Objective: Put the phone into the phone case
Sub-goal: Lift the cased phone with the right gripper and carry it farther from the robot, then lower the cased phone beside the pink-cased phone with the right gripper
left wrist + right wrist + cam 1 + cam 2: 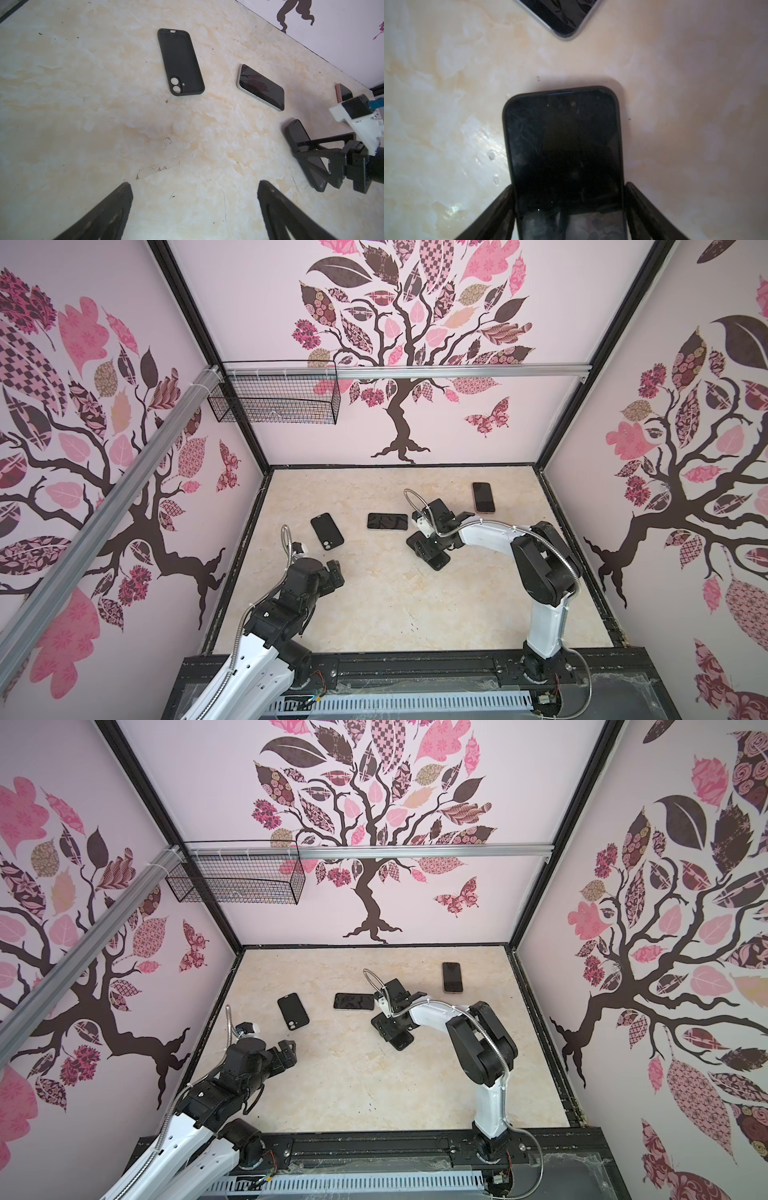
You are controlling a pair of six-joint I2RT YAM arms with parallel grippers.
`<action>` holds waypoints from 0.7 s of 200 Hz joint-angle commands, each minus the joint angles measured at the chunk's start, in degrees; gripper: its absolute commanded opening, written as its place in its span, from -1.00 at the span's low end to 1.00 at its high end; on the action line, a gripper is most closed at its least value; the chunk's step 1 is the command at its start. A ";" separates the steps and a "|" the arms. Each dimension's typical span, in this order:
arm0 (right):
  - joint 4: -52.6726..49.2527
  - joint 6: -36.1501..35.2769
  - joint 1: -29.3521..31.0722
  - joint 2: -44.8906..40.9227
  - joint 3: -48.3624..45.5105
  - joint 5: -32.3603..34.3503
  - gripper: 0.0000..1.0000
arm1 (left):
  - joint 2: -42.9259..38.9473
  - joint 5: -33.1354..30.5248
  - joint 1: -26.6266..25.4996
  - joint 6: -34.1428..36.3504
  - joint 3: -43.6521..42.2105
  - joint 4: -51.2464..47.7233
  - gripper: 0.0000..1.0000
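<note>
Lying flat on our counter (pixel 446 104), a smudged, round-cornered black phone (pixel 562 149) is clamped by our right pincer (pixel 569 186); our left pincer (pixel 194 182) gapes wide, empty

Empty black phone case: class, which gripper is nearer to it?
Left. The left gripper hangs open close by the case, not touching; the right gripper is farther off across the table, clamped on a dark phone.

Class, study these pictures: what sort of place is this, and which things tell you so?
Probably a robot test cell, not a home: a left arm and right arm mounted on a front rail, framed walls with printed trees closing in a table, and phones with a case laid out.
</note>
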 commanded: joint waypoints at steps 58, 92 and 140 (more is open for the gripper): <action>5.36 14.59 -11.05 -5.29 1.41 3.41 -0.54 | 1.40 1.66 0.25 1.62 0.12 1.93 0.95; 4.35 16.60 -13.64 -1.90 7.59 5.81 -0.53 | 2.37 2.72 0.25 1.88 0.40 2.28 0.95; 3.55 18.13 -16.38 3.92 16.05 7.14 -0.53 | 3.24 4.05 0.25 2.15 0.67 2.36 0.95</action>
